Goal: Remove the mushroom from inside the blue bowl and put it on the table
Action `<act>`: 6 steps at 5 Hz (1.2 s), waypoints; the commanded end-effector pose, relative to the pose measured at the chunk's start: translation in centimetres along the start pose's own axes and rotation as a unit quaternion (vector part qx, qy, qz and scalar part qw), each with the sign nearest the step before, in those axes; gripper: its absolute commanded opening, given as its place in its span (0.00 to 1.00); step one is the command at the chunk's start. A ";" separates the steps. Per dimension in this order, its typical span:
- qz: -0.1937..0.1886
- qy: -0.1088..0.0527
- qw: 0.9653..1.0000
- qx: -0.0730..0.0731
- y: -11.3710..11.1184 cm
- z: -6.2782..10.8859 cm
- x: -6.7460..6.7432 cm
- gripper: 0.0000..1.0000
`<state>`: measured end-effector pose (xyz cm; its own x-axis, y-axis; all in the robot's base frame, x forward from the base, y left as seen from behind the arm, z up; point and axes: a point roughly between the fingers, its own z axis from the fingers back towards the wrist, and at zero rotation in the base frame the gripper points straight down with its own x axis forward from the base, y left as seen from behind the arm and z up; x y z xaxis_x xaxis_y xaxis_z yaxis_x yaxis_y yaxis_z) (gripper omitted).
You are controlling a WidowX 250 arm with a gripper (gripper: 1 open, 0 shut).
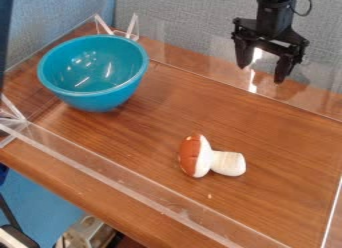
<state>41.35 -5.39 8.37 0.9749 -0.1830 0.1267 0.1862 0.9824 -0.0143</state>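
- Matte black gripper (262, 71), right of the blue bowl (92, 72), with two blunt dark fingers
- Narrow black wrist (275, 4) above them
- Thin dark cable (309, 3) curving beside it

The open claw (257, 70) hangs downward from the dark wrist (277, 4).
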 end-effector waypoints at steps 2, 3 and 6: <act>-0.026 -0.023 0.999 -0.005 0.6 1.8 0.3 1.00; -0.015 -0.022 1.000 -0.004 1.5 2.8 0.3 1.00; -0.026 -0.020 0.999 -0.008 2.2 4.7 0.7 1.00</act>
<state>41.22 -3.22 10.02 0.9702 -0.2276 0.0831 0.2313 0.9722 -0.0376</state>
